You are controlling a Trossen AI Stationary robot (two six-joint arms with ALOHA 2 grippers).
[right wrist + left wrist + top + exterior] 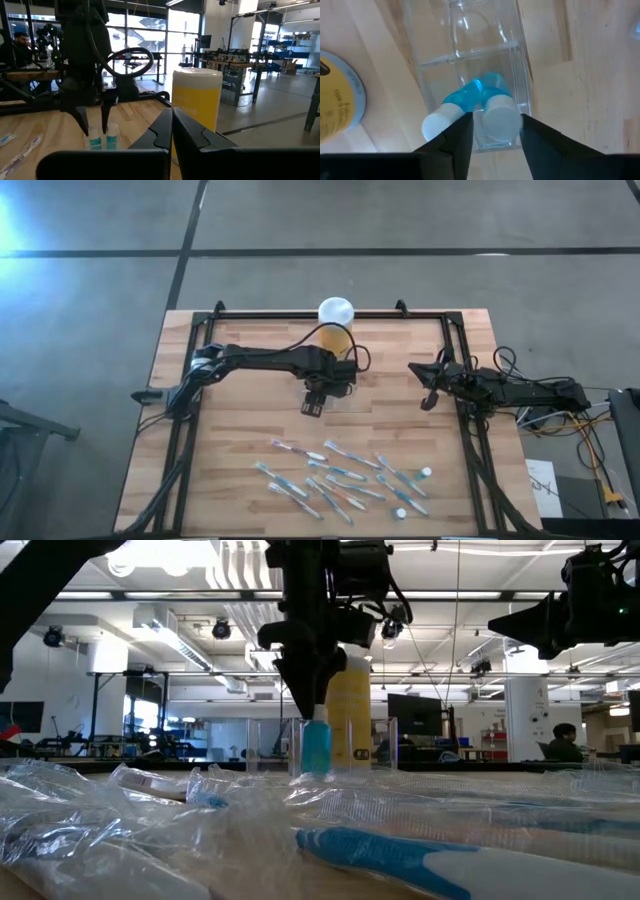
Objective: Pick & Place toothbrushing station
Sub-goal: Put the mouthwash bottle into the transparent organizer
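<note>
The see-through holder [470,55] stands on the wooden table, just in front of the yellow jar with a white lid [336,320]. Two blue tubes with white caps are in its near compartment. My left gripper [496,120] points down over it and is open around one tube [500,117]. The other tube [445,122] leans beside it in the same compartment. The low view shows the left gripper [315,715] on top of the upright blue tube [316,748]. My right gripper [428,398] is shut and empty at the table's right side. My left gripper has the tube's white cap [515,117] between its two fingers. The fingers come from above and point down. The tube stands upright inside the holder's near compartment, its blue body [495,82] below the cap. I cannot tell whether its lower end rests on the holder's floor.
Several wrapped toothbrushes [340,475] and two small white-capped tubes [426,473] lie near the table's front edge, with crinkled wrappers [150,810] showing large in the low view. The yellow jar [350,710] stands right behind the holder. Black frame rails [460,370] run along the table's sides.
</note>
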